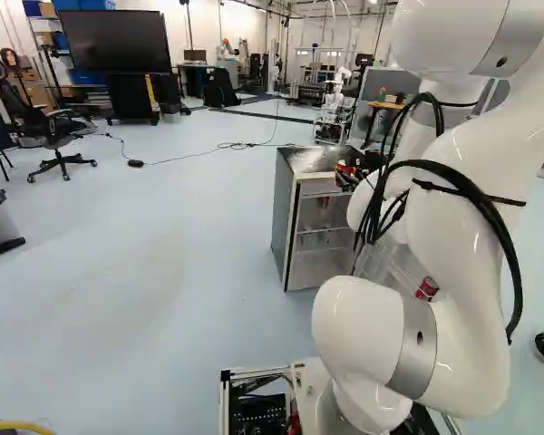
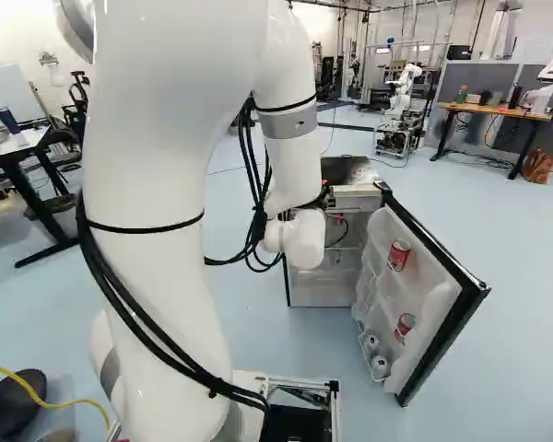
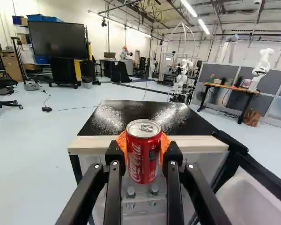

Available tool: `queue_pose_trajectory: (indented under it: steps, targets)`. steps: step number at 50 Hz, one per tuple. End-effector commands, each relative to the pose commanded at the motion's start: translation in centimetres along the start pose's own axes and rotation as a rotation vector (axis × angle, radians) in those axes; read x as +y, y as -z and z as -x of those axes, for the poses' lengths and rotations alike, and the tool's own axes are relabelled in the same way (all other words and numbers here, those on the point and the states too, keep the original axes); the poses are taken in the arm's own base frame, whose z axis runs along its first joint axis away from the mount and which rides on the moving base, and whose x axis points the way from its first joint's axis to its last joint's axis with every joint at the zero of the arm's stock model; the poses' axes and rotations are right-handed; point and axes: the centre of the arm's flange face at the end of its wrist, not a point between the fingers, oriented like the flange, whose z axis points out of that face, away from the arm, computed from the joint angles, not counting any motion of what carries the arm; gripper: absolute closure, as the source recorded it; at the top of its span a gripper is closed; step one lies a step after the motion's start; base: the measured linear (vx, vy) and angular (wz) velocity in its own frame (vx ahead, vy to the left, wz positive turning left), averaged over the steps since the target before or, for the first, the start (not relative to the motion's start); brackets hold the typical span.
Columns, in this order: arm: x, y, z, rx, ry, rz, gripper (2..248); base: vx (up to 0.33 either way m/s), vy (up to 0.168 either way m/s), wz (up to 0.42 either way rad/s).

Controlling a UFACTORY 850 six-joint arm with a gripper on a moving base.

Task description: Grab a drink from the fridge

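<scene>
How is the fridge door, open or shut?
Open: the fridge door stands out from the fridge, with red cans showing inside it.

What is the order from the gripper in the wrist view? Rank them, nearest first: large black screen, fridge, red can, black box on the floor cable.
1. Red can: in the gripper.
2. Fridge: just ahead.
3. Black box: on the floor, off to the fridge's side.
4. Large black screen: beyond the box.

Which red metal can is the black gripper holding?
The silver-topped red can clamped between the gripper's orange pads; the other two red cans sit inside the open, white-lined fridge door.
</scene>
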Motion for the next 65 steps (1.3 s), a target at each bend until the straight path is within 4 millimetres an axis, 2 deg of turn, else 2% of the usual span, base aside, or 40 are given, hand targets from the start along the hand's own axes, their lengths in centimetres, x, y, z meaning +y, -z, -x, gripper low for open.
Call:
queue_pose_trajectory:
  steps: [14,65]
  targets:
    - [0.3,-2.2,-0.8,0.030,0.016,-0.015,160,0.000,0.000,0.000]
    - [1.1,-10.8,0.0,0.084,0.043,-0.068,160,0.000,0.000,0.000]
